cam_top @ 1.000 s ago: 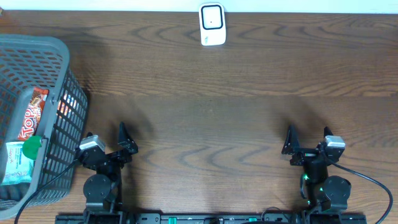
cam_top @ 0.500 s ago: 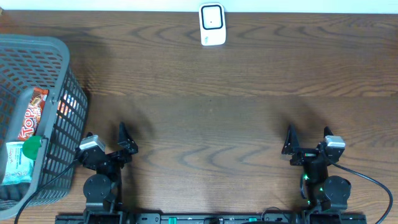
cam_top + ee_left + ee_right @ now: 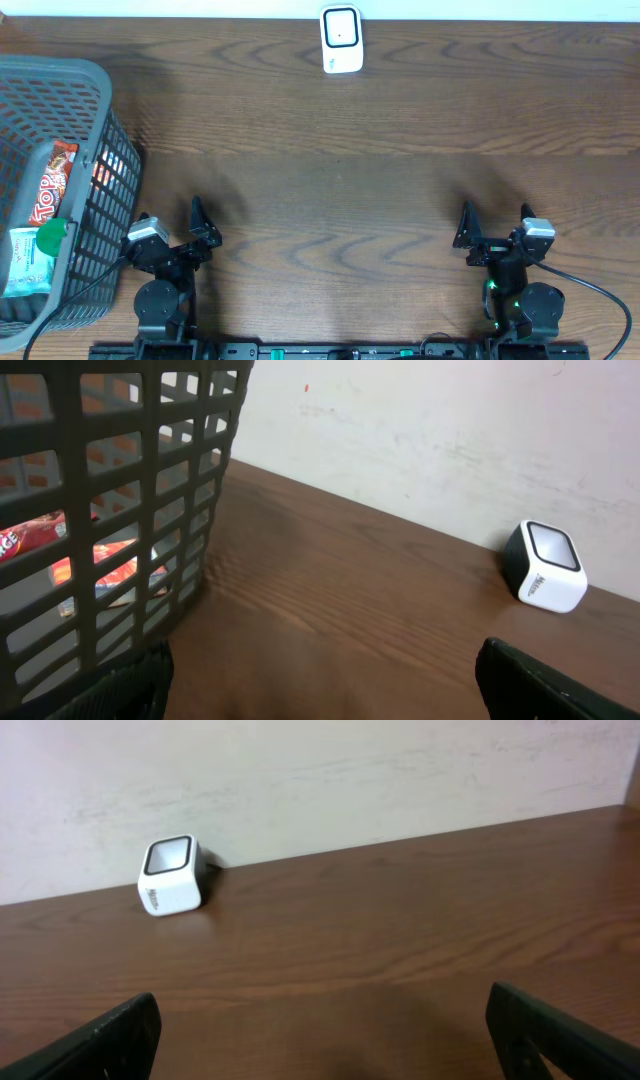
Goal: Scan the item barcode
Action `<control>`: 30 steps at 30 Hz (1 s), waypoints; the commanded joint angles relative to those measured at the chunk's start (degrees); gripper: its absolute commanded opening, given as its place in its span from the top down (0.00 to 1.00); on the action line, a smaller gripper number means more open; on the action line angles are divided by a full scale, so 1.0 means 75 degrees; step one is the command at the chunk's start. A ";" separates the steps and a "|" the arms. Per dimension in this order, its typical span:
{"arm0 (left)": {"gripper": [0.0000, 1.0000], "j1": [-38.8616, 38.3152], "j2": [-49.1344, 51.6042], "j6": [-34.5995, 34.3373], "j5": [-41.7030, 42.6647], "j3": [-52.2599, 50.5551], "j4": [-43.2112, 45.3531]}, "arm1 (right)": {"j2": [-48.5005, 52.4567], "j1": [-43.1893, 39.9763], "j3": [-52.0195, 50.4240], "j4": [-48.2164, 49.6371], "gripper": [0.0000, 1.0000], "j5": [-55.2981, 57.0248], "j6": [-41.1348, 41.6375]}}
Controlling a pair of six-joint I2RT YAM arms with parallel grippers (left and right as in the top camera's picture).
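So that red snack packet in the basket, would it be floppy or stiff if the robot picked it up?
Probably light and somewhat floppy: the red snack packet looks like a long, thin printed wrapper. Its surface seems smooth, so it may be slippery to grip. It lies loose in the basket, so it could shift when nudged.

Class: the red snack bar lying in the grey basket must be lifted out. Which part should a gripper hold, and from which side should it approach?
Probably across the narrow width of the red snack bar, near its middle, coming straight down through the basket's open top. It is long and slim, face up, and the mesh walls block any sideways approach. The open left gripper is nearest.
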 commanded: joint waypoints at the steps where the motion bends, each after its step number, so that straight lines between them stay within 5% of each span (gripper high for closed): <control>1: 0.03 0.0032 -0.0041 0.0128 -0.0122 -0.0245 -0.0102 | -0.0020 0.0000 -0.0009 -0.0023 0.01 0.0015 0.0052; 30: 0.03 0.0032 -0.0041 0.0128 -0.0122 -0.0245 -0.0102 | -0.0009 0.0216 -0.0009 -0.0023 0.01 0.0012 0.0052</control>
